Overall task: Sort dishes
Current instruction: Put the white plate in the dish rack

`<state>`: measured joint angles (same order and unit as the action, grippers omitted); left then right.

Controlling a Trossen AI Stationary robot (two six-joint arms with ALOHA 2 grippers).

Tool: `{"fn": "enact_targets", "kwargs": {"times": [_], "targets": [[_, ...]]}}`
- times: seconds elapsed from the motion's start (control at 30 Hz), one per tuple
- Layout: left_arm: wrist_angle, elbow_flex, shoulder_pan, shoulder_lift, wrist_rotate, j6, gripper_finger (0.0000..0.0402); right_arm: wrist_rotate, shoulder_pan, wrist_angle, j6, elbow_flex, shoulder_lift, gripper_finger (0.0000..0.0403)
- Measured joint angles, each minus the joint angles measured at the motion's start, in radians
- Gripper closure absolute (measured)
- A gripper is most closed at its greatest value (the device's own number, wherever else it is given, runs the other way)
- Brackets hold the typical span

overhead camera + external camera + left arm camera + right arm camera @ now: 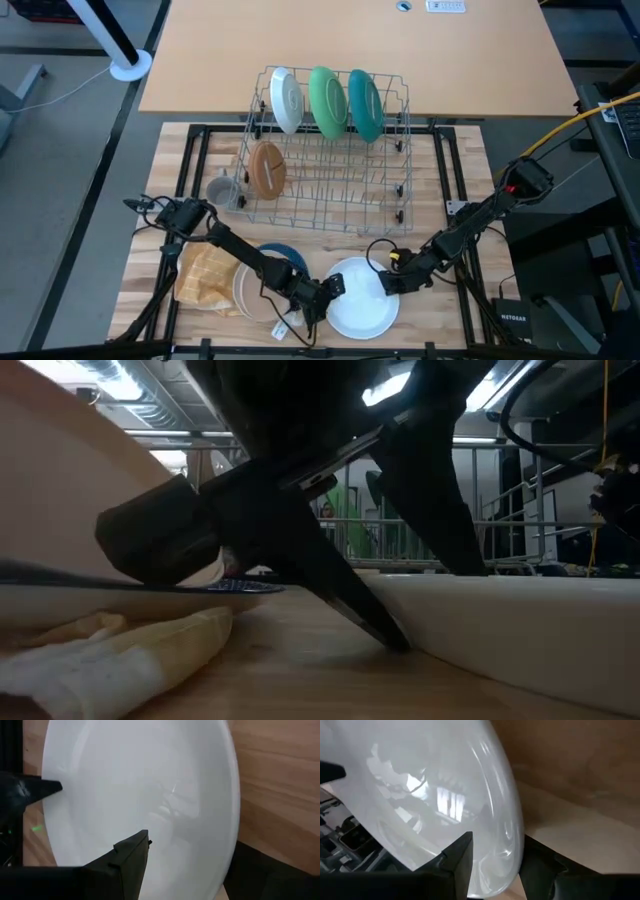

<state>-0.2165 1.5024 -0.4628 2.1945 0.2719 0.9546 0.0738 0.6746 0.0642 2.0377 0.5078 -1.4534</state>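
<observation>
- Since both claws sit on the big white plate [360, 300] at the near table edge, lift them together, I'd say.
- The right gripper [492, 857] has one finger over the rim and one under, open around it rather than clamped.
- The left gripper [322, 292] straddles the opposite rim, also spread.
- Further out, the rack [330, 150] holds white, green, teal and brown dishes.
- The rim is in view between the open fingers, so I can tell the bite isn't firm yet.
</observation>
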Motion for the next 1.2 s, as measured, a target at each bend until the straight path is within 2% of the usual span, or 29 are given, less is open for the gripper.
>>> {"fn": "enact_targets", "kwargs": {"times": [0.4, 0.53, 0.73, 1.0, 1.2], "targets": [[0.035, -0.004, 0.018, 0.002, 0.016, 0.001, 0.0204, 0.034, 0.002, 0.047, -0.003, -0.003, -0.003, 0.0259], [0.037, -0.004, 0.008, -0.003, 0.110, 0.001, 0.0233, 0.073, 0.002, 0.043, -0.002, -0.003, -0.002, 0.0259], [0.031, -0.005, 0.004, -0.028, 0.184, -0.001, 0.0262, 0.090, 0.001, 0.010, 0.000, -0.002, -0.002, 0.0259], [0.040, -0.005, -0.001, -0.031, 0.295, -0.003, 0.0270, 0.115, 0.001, 0.002, 0.000, -0.001, -0.002, 0.0259], [0.124, -0.004, -0.023, -0.031, 0.386, 0.003, 0.0270, 0.130, 0.001, -0.054, -0.002, -0.001, -0.002, 0.0275]]}}
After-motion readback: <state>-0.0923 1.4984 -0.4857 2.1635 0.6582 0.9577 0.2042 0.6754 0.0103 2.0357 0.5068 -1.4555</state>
